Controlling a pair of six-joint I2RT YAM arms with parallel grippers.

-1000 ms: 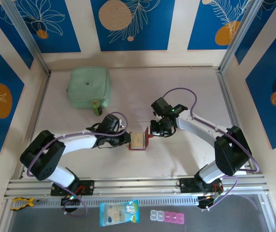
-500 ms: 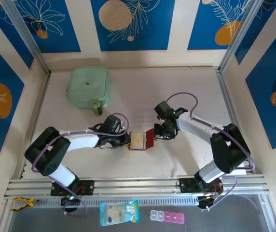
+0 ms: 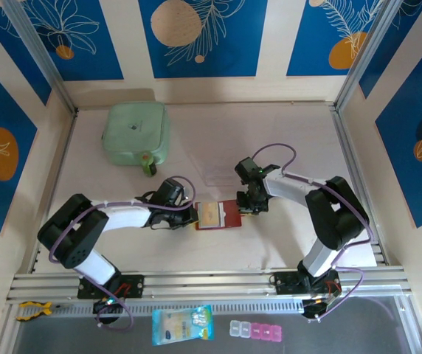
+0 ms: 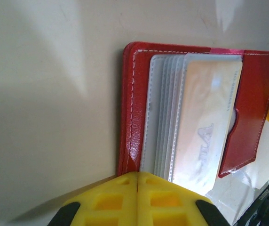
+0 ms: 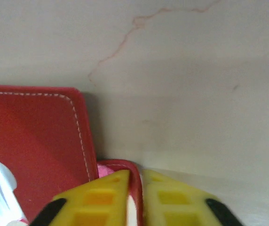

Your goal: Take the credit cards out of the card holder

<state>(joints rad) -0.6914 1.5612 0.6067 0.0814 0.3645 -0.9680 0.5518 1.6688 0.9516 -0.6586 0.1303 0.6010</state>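
Observation:
The red card holder (image 3: 230,216) lies open and flat on the table between my two grippers. Its clear pockets face up, and the top one holds a pale yellowish credit card (image 3: 209,214). In the left wrist view the card holder (image 4: 130,117) and that credit card (image 4: 205,127) sit just past my left gripper (image 4: 138,175), which is shut with its tips on the holder's left edge. From above, the left gripper (image 3: 195,215) is at the holder's left side. My right gripper (image 3: 246,212) is at its right side. There the right gripper (image 5: 135,176) has jaws slightly parted, with the red closing tab (image 5: 115,163) between them.
A pale green pouch (image 3: 136,134) sits at the back left. A clear plastic box (image 3: 220,175) lies just behind the holder. A blister pack (image 3: 183,324) and small pink-and-clear boxes (image 3: 259,330) lie in front of the rail, below the arm bases.
The right gripper has drawn the holder's right flap down flat onto the table, and its jaws have parted a little. The left gripper has stayed at the left edge.

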